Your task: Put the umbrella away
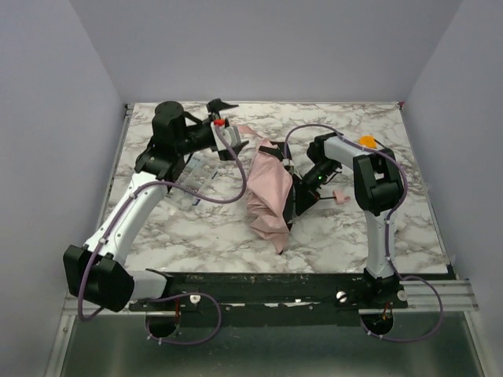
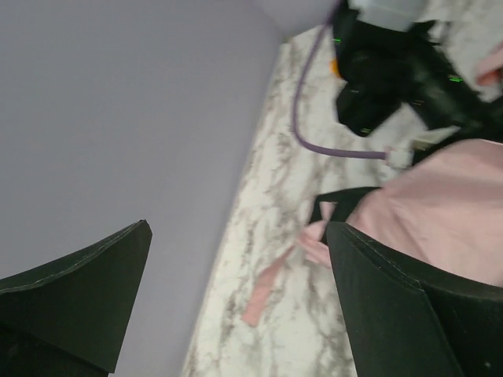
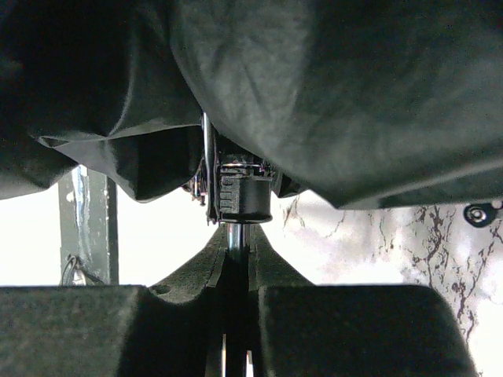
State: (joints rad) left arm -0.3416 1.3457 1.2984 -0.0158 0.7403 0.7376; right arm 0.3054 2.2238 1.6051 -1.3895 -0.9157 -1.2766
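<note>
You look down on a white marble-patterned table (image 1: 196,228) with grey veins. Behind the table's far edge stands a plain, pale lilac-grey back wall (image 1: 267,47). 2 matching walls close it in, the left wall (image 1: 47,157) and the right wall (image 1: 471,118). Along the table's near edge runs a black bar (image 1: 259,281) beside a silver rail (image 1: 440,294). Nearer than that lies a dull grey metal sheet (image 1: 267,349). Soft, even light covers the table.
</note>
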